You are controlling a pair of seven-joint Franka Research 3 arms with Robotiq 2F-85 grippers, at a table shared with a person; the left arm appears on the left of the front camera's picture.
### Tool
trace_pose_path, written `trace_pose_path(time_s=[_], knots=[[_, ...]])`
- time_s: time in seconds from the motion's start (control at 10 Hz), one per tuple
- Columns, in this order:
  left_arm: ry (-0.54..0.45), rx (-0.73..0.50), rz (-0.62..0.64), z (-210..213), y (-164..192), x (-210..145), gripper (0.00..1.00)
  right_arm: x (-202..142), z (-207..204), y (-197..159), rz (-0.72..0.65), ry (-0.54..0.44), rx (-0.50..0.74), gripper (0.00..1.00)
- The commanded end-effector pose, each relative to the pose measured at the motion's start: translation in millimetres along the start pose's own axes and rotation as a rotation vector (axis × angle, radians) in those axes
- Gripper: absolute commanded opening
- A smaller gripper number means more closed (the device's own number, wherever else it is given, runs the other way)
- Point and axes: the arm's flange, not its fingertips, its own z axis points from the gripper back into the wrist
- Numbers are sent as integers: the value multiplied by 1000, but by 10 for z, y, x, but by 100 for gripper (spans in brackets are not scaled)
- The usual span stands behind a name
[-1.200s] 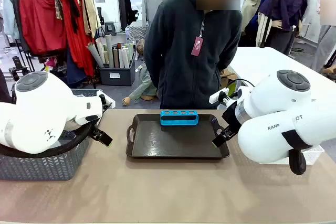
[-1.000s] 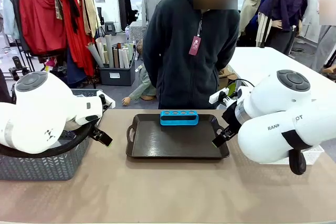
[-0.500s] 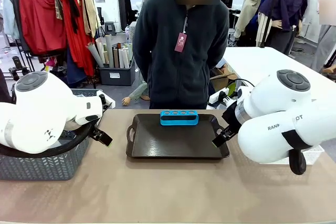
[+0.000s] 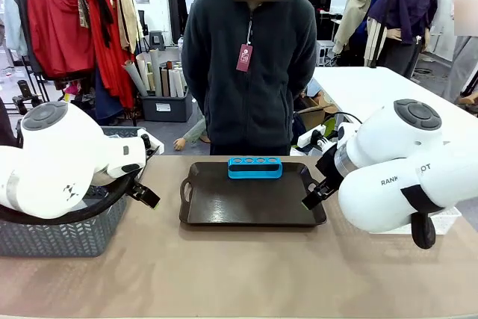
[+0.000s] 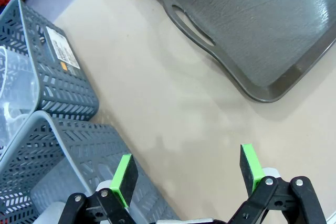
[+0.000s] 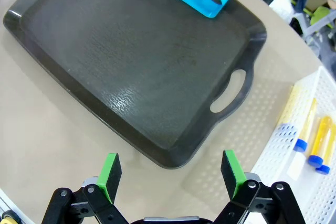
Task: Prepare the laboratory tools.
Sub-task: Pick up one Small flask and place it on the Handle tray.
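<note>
Watching person (image 4: pixel 250 72) drifting left behind tray (image 4: pixel 246 203); idling left gripper (image 5: pixel 186 162) and right gripper (image 6: pixel 170 167), gaping wide, empty; leaving rack (image 4: pixel 255 168) unfilled.

Straight ahead of me a black plastic tray with cut-out handles (image 4: pixel 250 203) lies flat in the middle of the tan tabletop (image 4: pixel 239 274). On my left stand two grey mesh plastic baskets (image 5: pixel 58 85), close side by side, and the farther one has a white label. On my right a white perforated plastic basket (image 6: pixel 320 203) sits near the tray's handle. At the far side a person in a dark fleece jacket (image 4: pixel 250 72) faces me, with a maroon tag (image 4: pixel 243 57) hanging at the chest. Far left behind is a rack of red garments (image 4: pixel 67 28).
</note>
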Motion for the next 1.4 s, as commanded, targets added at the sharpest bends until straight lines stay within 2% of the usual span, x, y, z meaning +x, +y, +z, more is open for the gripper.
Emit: trace_pose_path(time_s=[0.0, 0.6, 1.0, 1.3], knots=[[0, 0, 0, 1, 0, 0, 100, 0, 0, -1, -1, 0, 0, 100], [0, 0, 0, 0, 0, 0, 100, 0, 0, 0, 0, 0, 0, 100], [-22, -59, -58, 119, -125, -19, 100, 47, 117, 85, -13, 1, 174, 100], [-105, -62, -176, 427, -126, -147, 100, 170, 281, 99, -5, 15, 252, 100]])
